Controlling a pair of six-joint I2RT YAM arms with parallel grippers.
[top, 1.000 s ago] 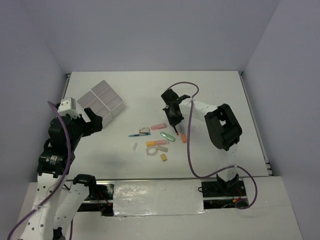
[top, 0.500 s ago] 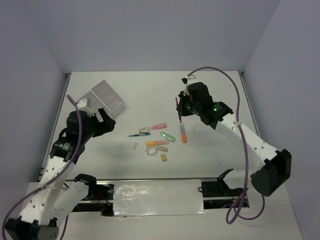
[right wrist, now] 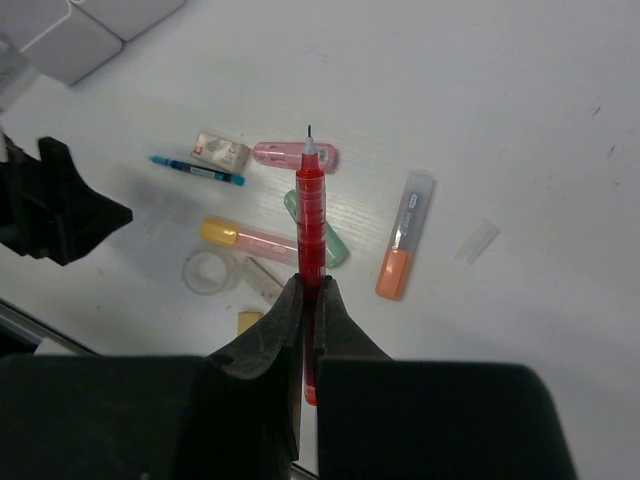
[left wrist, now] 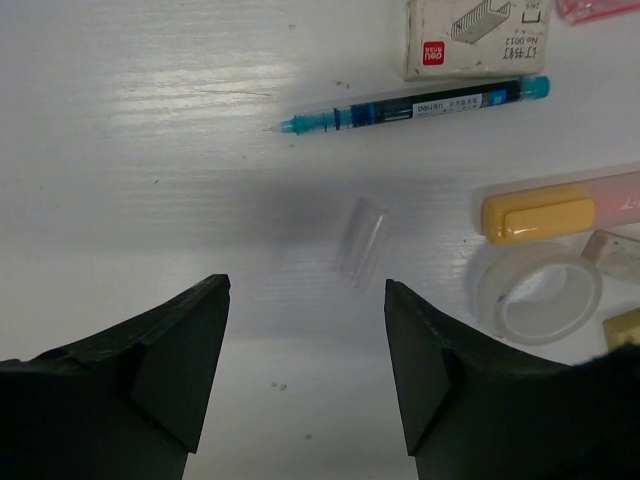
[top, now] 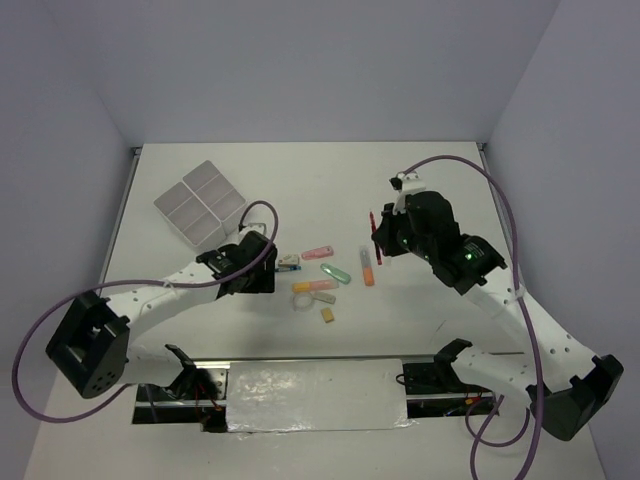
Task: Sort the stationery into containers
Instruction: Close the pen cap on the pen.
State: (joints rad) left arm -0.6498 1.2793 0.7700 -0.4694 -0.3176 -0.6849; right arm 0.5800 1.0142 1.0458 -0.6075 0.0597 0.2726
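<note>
The white trays [top: 200, 200] sit at the far left. The stationery lies mid-table: blue pen [top: 280, 268], pink marker [top: 317, 252], green marker [top: 335, 272], orange marker [top: 366, 267], tape ring [top: 304, 301], tan eraser [top: 327, 315]. My right gripper [right wrist: 310, 285] is shut on the red pen [right wrist: 312, 215] and holds it above the pile, right of it in the top view [top: 375, 230]. My left gripper [left wrist: 305, 290] is open and empty, low over the table just short of a clear cap [left wrist: 362, 240], with the blue pen [left wrist: 410, 103] beyond it.
A small white printed box [left wrist: 475, 38] lies by the blue pen. A yellow-capped pink highlighter [left wrist: 560, 212] and the tape ring [left wrist: 540, 292] lie right of my left fingers. Another clear cap [right wrist: 477, 242] lies right of the orange marker [right wrist: 405, 248].
My left arm has swung from beside the trays down to the left edge of the pile. My right arm has moved right with the red pen in it.
</note>
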